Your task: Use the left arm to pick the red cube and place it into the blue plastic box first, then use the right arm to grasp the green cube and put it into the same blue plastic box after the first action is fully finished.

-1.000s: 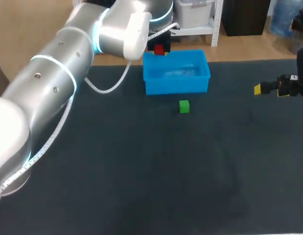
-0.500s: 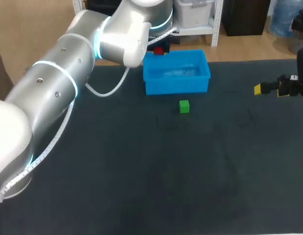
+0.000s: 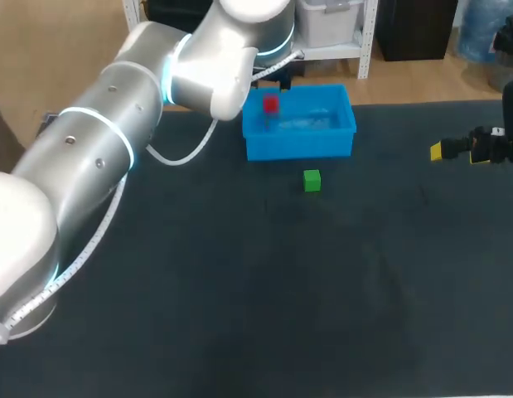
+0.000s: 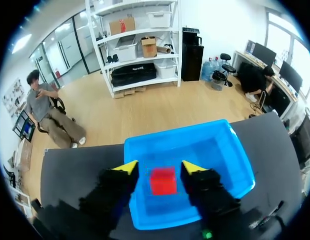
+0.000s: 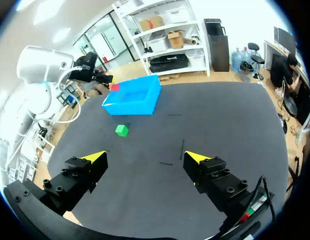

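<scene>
Since the earlier frame the red cube has come down in the head view from behind the far rim of the blue plastic box to lie inside the box's outline. The left arm has swung a little further over the box's far-left corner. The green cube and the right arm have not shifted.

From the wrist, the left gripper hangs above the box, and the red cube shows between its fingers against the blue floor. A strip of blue is visible on each side of the cube, so the jaws stand parted, a little wider than the cube, and touch nothing. The cube is still well above the floor. Nothing else shows in the box. The green cube peeks out under the gripper, on the table outside the box's near wall.

The right gripper hangs over the dark table with its jaws spread wide and nothing between them. The green cube sits well ahead of it, toward its left finger, with the box just beyond.
</scene>
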{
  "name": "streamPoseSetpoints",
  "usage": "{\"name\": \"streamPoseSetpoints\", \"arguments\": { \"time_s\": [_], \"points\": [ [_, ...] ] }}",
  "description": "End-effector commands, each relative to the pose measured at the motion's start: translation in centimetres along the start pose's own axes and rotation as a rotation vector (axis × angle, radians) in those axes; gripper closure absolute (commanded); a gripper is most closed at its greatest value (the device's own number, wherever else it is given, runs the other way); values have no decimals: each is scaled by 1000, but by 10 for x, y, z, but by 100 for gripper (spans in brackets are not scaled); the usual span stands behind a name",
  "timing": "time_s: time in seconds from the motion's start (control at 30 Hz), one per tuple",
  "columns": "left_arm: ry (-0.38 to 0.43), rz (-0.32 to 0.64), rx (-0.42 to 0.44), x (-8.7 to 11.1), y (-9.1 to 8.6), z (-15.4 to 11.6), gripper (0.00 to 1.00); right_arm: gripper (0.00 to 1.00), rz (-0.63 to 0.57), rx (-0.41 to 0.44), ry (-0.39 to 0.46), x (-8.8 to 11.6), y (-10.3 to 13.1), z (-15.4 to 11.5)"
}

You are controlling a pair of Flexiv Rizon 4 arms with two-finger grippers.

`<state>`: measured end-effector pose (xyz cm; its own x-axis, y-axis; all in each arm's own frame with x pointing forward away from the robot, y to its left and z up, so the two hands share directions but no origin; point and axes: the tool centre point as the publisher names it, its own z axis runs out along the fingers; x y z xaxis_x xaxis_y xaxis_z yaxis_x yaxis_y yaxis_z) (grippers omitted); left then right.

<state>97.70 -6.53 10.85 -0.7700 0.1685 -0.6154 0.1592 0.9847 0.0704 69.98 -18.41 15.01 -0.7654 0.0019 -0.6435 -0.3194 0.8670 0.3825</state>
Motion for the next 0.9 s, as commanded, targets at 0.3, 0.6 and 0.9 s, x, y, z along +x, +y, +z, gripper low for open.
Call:
{"name": "streamPoseSetpoints", "arguments": {
  "time_s": [0.3, 0.6, 0.9],
  "points": [
    [379, 3, -4, -20, -4, 13, 0, 0, -1, -1, 1, 0, 0, 0],
    [373, -2, 25, -6, 0, -7, 0, 0, -1, -1, 1, 0, 0, 0],
    [361, -25, 47, 10, 8, -33, 0, 0, -1, -1, 1, 0, 0, 0]
  ]
}}
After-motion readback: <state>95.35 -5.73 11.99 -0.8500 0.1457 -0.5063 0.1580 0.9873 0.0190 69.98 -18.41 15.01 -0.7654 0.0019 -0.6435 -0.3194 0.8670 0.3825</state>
